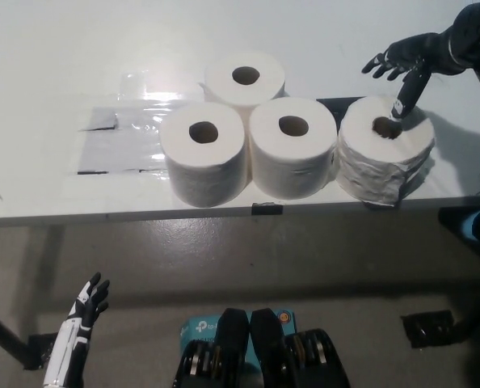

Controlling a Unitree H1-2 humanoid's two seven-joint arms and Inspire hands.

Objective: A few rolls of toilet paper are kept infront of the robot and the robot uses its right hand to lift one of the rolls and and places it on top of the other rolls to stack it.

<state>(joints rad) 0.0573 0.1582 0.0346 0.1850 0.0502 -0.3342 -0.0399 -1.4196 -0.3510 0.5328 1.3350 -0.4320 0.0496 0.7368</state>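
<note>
Hovering spread, my right hand (408, 58) has one finger reaching down at the core hole of the wrapped toilet roll (385, 158), which stands on end directly beneath it, far from my idle left hand (85, 311).

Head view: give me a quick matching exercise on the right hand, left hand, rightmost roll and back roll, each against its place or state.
1. right hand
2. left hand
3. rightmost toilet paper roll
4. back toilet paper roll

a. behind the two front rolls
b. below the table edge, lower left
c. one finger reaching into a core
d. wrinkled sides, dark core

Pairs: 1-c, 2-b, 3-d, 4-a
</note>
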